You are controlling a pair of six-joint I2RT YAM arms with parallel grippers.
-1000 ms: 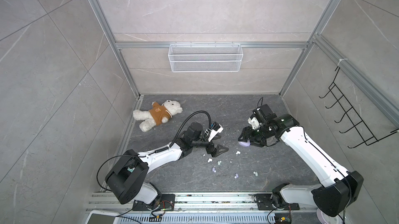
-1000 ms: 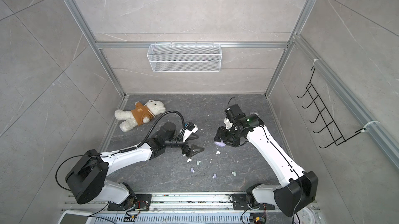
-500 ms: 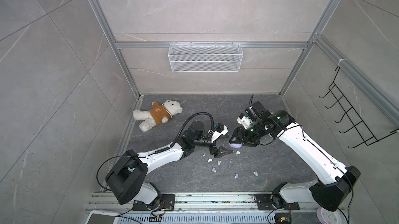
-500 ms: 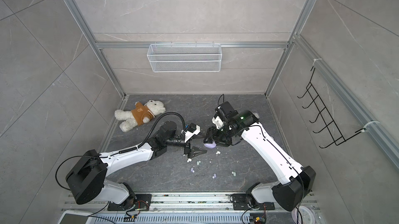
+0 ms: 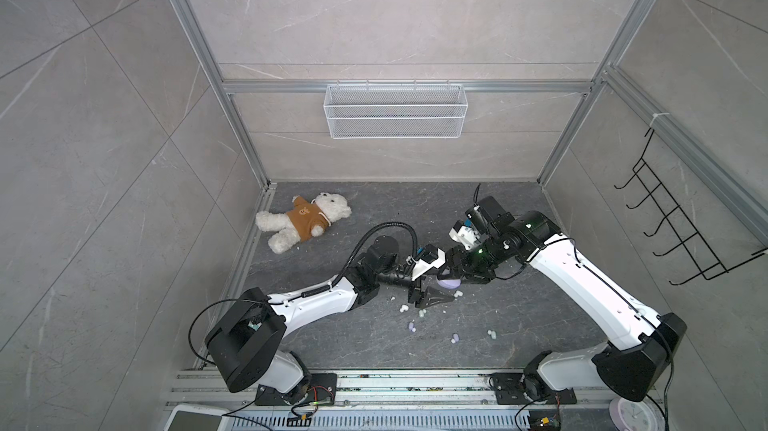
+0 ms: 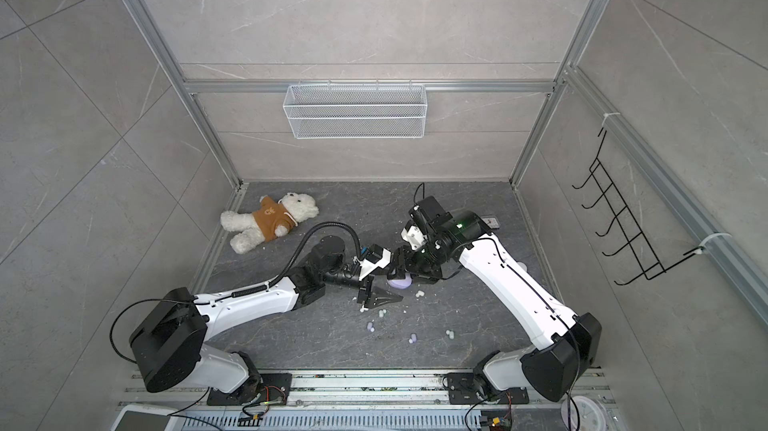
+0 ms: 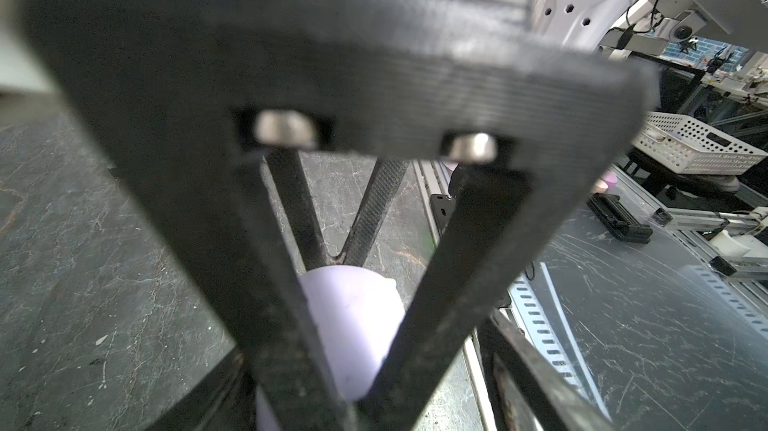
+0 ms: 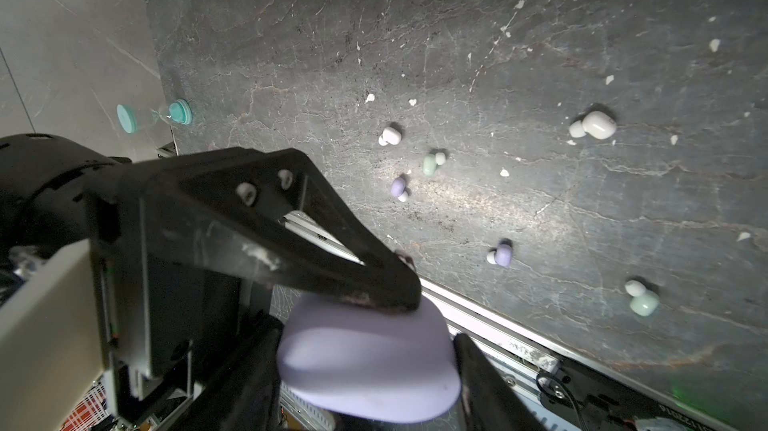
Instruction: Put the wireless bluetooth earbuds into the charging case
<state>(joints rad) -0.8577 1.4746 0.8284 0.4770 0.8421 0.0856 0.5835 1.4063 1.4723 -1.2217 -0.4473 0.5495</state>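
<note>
The charging case (image 5: 451,283) (image 8: 365,362) is a lilac rounded shell held above the dark floor, with my right gripper (image 5: 457,276) (image 8: 368,391) shut on its two sides. My left gripper (image 5: 435,285) meets it from the left, jaws on either side of the case. One left fingertip (image 8: 395,302) rests on the case's upper edge, and the other finger is hidden. In the left wrist view the case (image 7: 353,316) shows behind a blurred black finger. Several earbuds lie loose on the floor: white (image 8: 390,136), mint (image 8: 430,163), lilac (image 8: 399,187) (image 5: 411,327).
A teddy bear (image 5: 303,221) lies at the back left. A wire basket (image 5: 395,111) hangs on the back wall and a black hook rack (image 5: 673,237) on the right wall. A teal hourglass (image 8: 153,117) lies by the wall. White crumbs dot the floor.
My right arm carried the lilac case leftward until it met the left gripper. The left gripper's jaws narrowed from wide open around the case.
</note>
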